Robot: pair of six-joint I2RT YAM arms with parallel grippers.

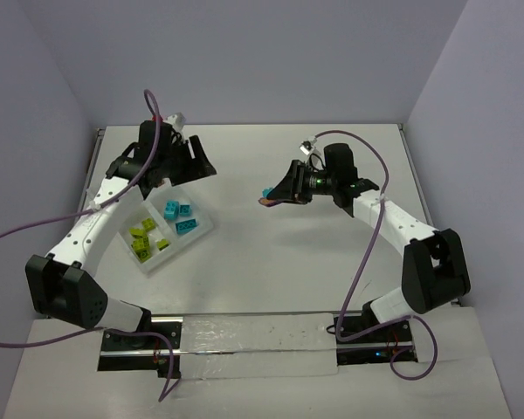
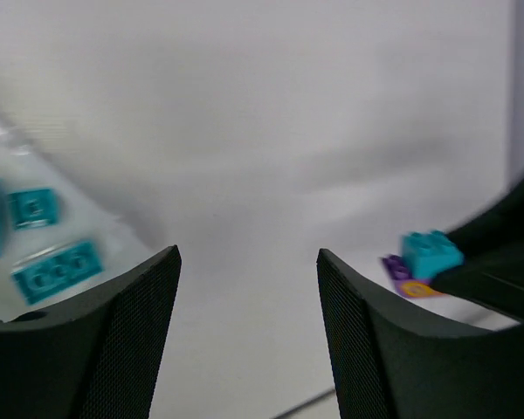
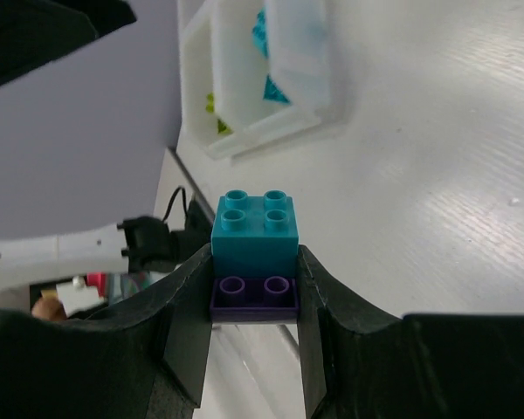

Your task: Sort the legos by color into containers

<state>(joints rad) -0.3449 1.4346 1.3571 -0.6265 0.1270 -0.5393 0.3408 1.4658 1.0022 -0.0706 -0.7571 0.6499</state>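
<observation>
Turquoise over purple, a snapped-together cluster (image 3: 255, 240) is gripped between the closed fingers of the right gripper (image 3: 255, 271) near the middle of the table (image 1: 244, 157), well apart from the white tray (image 1: 203, 232) at the left. Loose turquoise bricks (image 1: 182, 216) are seen in one compartment and lime green bricks (image 1: 144, 237) in a nearer one. The left gripper (image 2: 248, 253) is held wide and empty by the tray's far edge.

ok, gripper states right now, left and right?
Left gripper: open, holding nothing.
Right gripper: closed on a snapped-together cluster of turquoise and purple studded plastic bricks.
</observation>
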